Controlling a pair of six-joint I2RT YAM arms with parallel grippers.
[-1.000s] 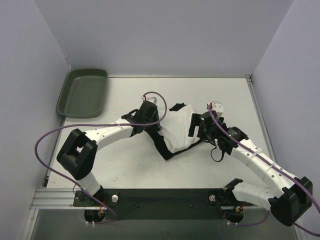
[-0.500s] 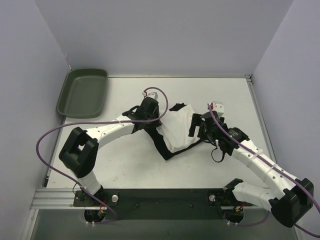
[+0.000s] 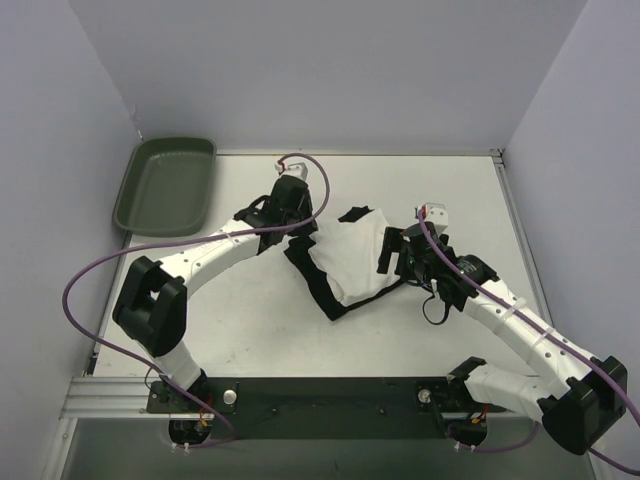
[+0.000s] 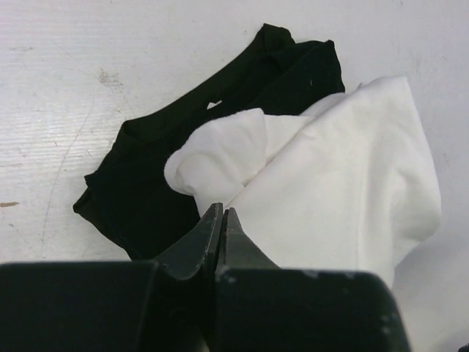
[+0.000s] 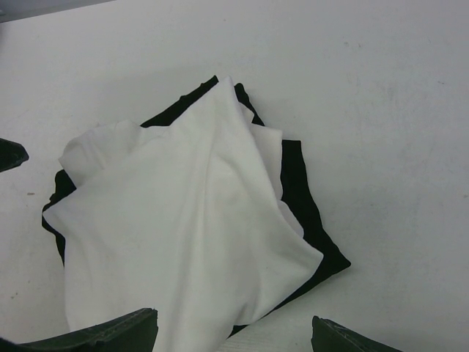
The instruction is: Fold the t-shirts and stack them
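The left fingers (image 4: 222, 224) are pressed fully together with no cloth seen between them. They hang above the left side of the pile, their tips over the spot where the white shirt (image 3: 350, 262) meets the black shirt (image 4: 132, 191). The right fingers (image 3: 388, 252) stand wide apart and hold nothing. They are poised at the right side of the pile, and in the wrist view one shows on each side of the white shirt's near corner. The white shirt lies crumpled and loosely bunched on top of the black shirt, in the middle of the worktop (image 3: 250, 310) between the two arms. Black cloth shows along the pile's left and near edges and at its far corner. A green tray (image 3: 165, 190) sits at the far left corner, well apart from the shirts.
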